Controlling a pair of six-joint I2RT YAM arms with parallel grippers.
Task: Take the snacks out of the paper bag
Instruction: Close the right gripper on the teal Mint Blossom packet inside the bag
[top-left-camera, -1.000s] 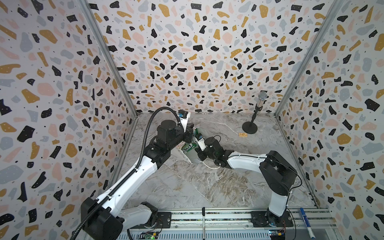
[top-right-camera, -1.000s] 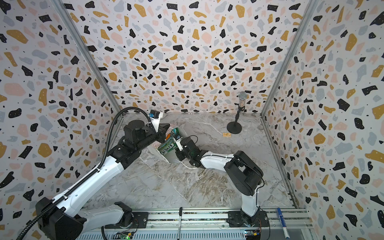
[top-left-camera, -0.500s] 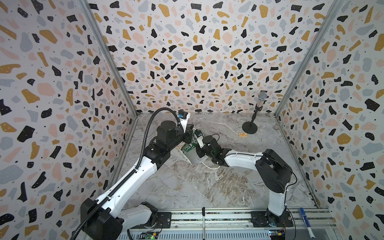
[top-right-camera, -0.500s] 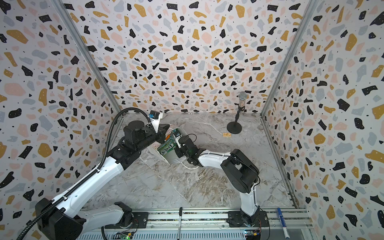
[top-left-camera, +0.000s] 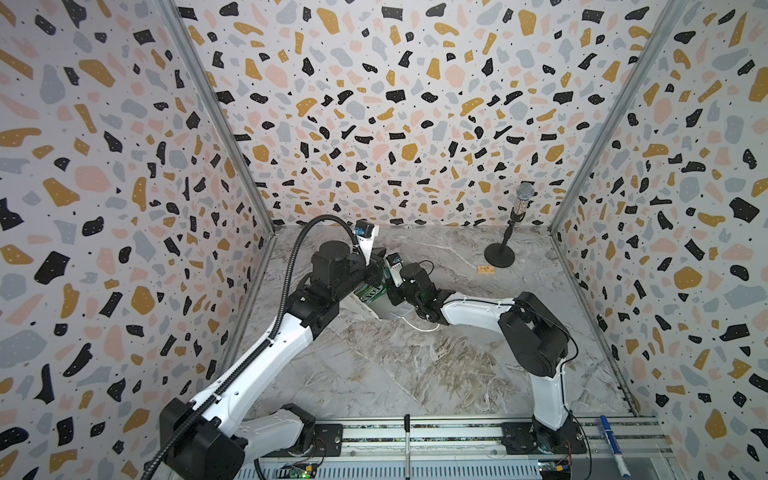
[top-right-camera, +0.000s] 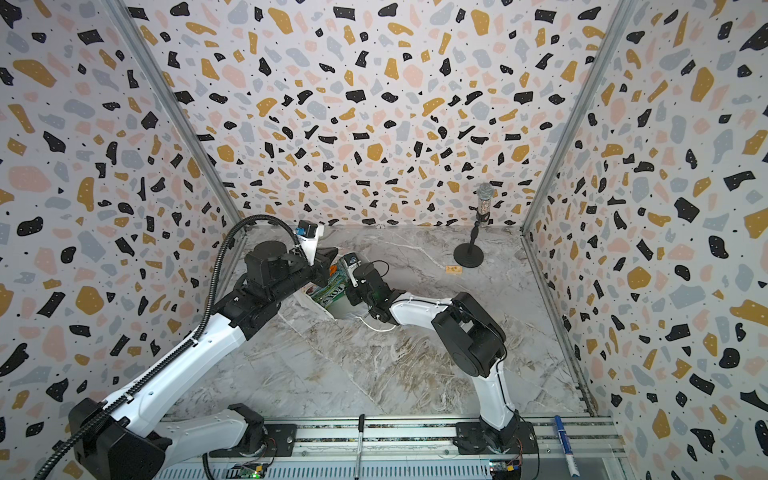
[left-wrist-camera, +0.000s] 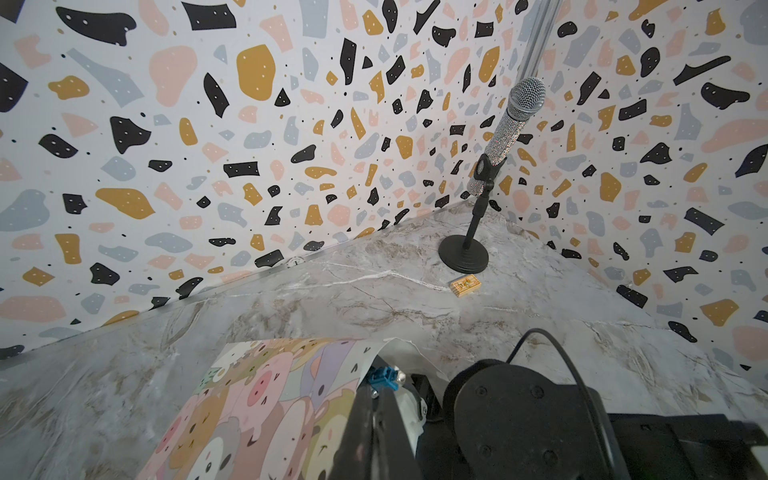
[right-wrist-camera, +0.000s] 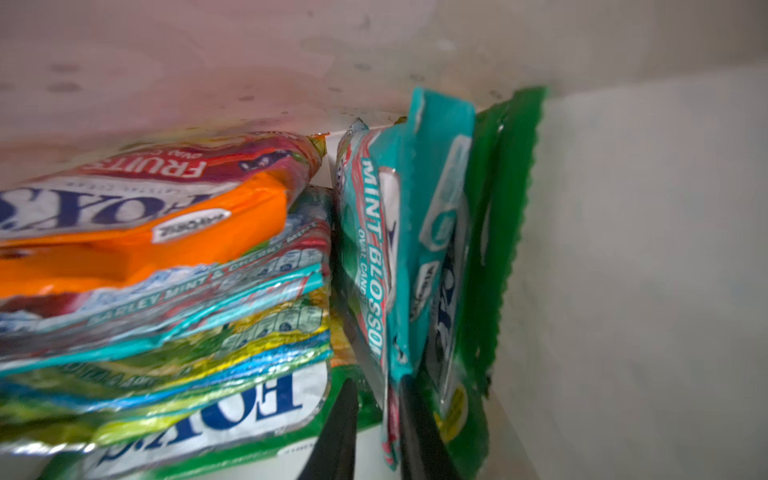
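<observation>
Right wrist view: right pincer (right-wrist-camera: 377, 386), slightly apart, straddles the teal packet (right-wrist-camera: 370, 249) inside the paper bag (top-left-camera: 386, 311), lying at eleven o'clock on the desk (top-left-camera: 415, 374). Close fully and pull straight out while the left pincer (left-wrist-camera: 376, 401), seemingly clamping the rim, steadies.

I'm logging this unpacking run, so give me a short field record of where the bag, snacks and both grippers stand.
paper bag: lying on the table
left gripper: shut on its rim
right gripper: inside bag, jaws straddling teal mint packet, grip uncertain
other snacks: orange fruits packet atop a stack, all inside
removed: none visible
</observation>
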